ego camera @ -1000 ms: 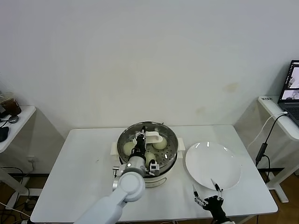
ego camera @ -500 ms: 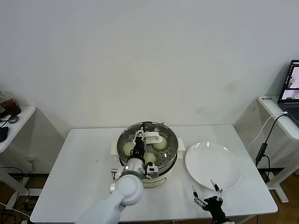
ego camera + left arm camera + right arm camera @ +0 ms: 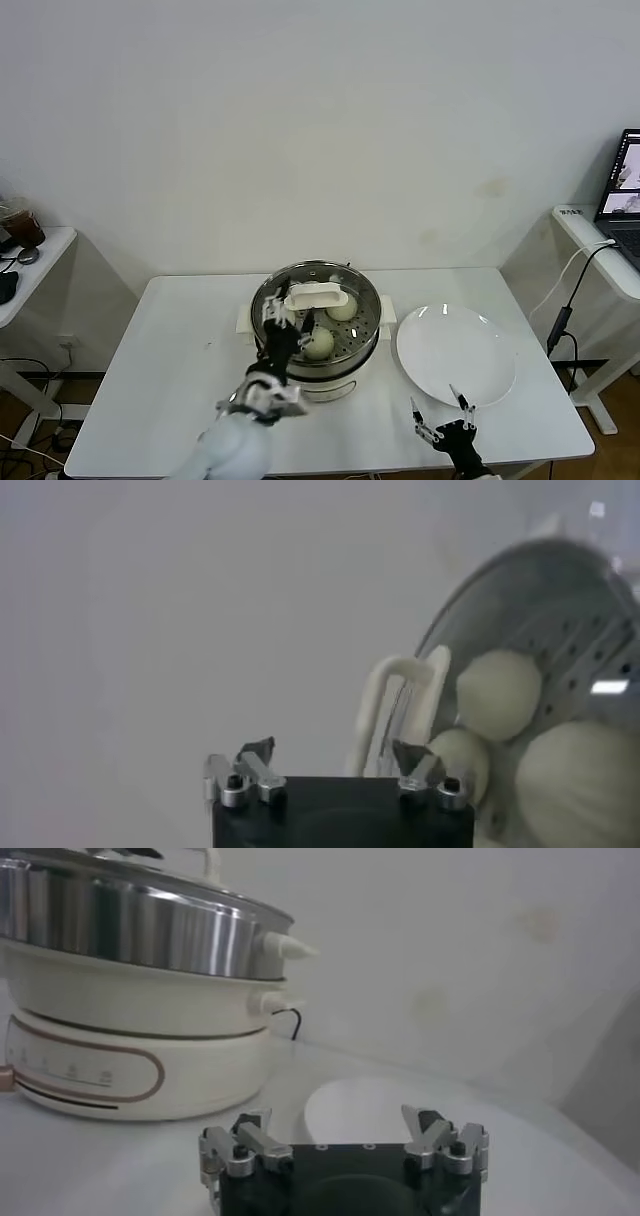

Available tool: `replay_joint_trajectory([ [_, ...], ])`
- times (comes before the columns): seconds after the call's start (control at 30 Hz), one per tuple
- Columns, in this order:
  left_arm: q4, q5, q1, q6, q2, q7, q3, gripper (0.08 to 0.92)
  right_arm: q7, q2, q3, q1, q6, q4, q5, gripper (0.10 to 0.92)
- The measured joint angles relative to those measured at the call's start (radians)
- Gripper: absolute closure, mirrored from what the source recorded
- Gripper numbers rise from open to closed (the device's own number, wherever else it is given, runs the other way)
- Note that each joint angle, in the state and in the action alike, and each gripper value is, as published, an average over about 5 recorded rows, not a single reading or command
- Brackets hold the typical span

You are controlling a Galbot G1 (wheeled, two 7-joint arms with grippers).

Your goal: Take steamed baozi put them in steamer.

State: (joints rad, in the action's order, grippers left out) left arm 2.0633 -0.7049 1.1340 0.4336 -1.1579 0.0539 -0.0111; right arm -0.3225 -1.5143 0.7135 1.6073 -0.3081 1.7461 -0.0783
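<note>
The left gripper (image 3: 276, 322) hangs over the near-left rim of the steamer (image 3: 368, 325), its fingers (image 3: 257, 752) apart and holding nothing. In its wrist view the lid's white handle (image 3: 398, 705) stands just past the fingers, and three baozi (image 3: 499, 692) sit on the perforated tray beyond and to one side of them.

From the head camera, two baozi (image 3: 319, 343) show clearly under the glass lid (image 3: 350, 288), which rests on the steamer; the others are partly hidden by the handle and the gripper. They lie ahead of the left fingers and a little to the robot's right. Being round, they have no long axis to line up with.

The plate (image 3: 457, 356) to the right is bare, so the loading looks finished.

The right gripper (image 3: 443, 420) rests low at the table's near edge, just before the plate, fingers (image 3: 246, 1136) spread and empty, the steamer well off to its left. The left arm is much the nearer.
</note>
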Motion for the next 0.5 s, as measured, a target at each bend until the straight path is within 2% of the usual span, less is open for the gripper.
replay_joint_trajectory([
  [0.27,0.132,0.387,0.318,-0.315,-0.012,0.124,0.271,0.177,0.005,0.011,0.0,0.009,0.01,0.007,0.023,0.203],
  [0.5,0.172,0.668,0.604,-0.469,-0.047,0.172,0.419,0.177,-0.002,0.037,-0.024,0.044,0.063,0.051,0.082,0.203],
])
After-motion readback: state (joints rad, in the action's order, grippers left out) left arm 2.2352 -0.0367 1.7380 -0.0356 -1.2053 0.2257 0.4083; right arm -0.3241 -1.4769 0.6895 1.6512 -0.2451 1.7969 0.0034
